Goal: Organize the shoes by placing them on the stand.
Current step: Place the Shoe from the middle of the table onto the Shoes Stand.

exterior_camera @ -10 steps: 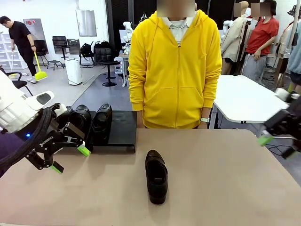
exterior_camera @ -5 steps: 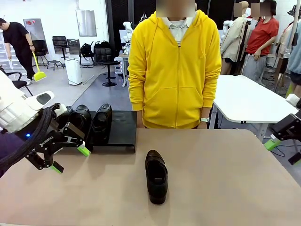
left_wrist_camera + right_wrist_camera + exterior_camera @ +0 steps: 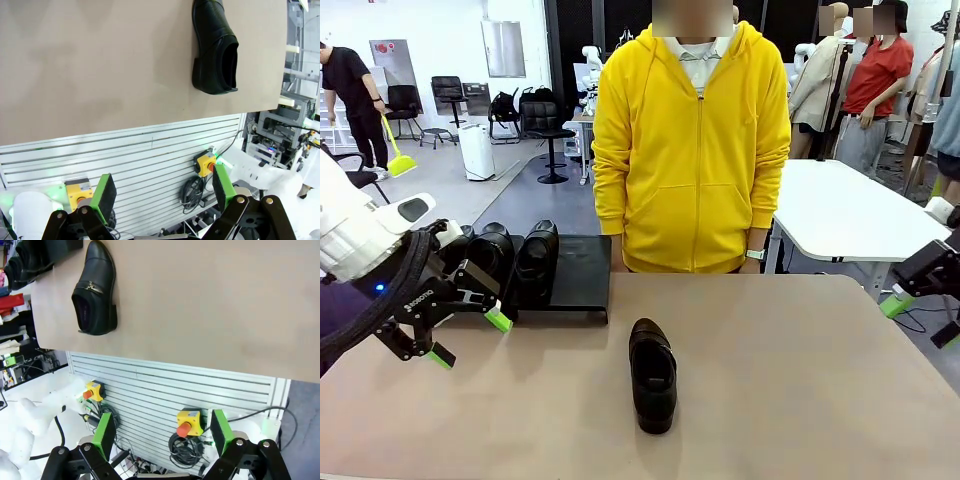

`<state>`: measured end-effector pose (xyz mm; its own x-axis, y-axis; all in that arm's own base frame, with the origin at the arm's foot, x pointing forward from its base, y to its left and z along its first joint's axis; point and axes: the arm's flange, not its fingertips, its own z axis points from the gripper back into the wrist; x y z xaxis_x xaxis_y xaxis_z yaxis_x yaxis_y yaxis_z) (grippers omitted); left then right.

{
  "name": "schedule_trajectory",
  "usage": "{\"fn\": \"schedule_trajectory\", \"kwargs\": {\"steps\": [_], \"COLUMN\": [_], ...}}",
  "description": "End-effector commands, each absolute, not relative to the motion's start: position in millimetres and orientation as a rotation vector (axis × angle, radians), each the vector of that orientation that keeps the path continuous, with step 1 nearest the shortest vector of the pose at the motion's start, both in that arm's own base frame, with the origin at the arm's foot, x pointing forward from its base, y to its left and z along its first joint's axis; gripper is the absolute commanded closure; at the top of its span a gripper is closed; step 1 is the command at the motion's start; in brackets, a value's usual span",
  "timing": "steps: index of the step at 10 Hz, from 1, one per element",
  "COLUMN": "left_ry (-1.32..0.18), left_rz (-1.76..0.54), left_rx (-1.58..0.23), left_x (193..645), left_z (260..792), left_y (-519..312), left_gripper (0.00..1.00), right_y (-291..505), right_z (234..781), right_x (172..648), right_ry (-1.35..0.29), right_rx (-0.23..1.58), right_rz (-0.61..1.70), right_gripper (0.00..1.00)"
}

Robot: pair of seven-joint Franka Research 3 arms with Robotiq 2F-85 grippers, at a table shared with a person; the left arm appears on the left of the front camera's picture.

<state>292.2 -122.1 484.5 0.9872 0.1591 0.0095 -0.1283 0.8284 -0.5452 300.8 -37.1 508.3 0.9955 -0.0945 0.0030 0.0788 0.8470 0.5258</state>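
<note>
**One shoe left on the table, and a tight gap waiting for it**

A single black shoe [image 3: 652, 374] lies alone mid-table, toe away from the robot, well apart from the stand [image 3: 575, 275] at the far left. Other shoes [image 3: 516, 260] already sit on the stand's left part; the right part is bare.

The left gripper [image 3: 468, 336] hangs with its jaws spread wide and empty, just in front of the stand. The right gripper [image 3: 918, 318] is off the table's right edge, also wide and empty.

The glossy, rounded leather could slip from a pinch. A careless placement might knock the shoes already seated. Both arms reaching for the middle could collide.
</note>
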Motion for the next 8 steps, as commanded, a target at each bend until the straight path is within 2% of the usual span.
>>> {"fn": "schedule_trajectory", "kwargs": {"steps": [1, 2, 4, 6, 8], "left_ry": [-0.055, -0.077, -0.005, -0.032, -0.094], "left_rz": [0.153, 0.287, 0.262, 0.287, 0.350], "left_rx": [-0.575, -0.465, -0.226, -0.161, -0.024], "left_x": [292, 311, 368, 406, 425], "left_z": [484, 490, 468, 445, 418], "left_y": [-122, -162, -284, -364, -407], "left_gripper": [0.00, 0.00, 0.00, 0.00, 0.00], "right_y": [-40, -40, -40, -40, -40], "right_z": [512, 512, 512, 512, 512], "right_x": [303, 303, 303, 303, 303], "right_ry": [-0.029, -0.029, -0.029, -0.029, -0.029], "right_rx": [0.586, 0.586, 0.586, 0.586, 0.586], "right_rz": [-0.068, -0.068, -0.068, -0.068, -0.068], "right_gripper": [0.00, 0.00, 0.00, 0.00, 0.00]}}
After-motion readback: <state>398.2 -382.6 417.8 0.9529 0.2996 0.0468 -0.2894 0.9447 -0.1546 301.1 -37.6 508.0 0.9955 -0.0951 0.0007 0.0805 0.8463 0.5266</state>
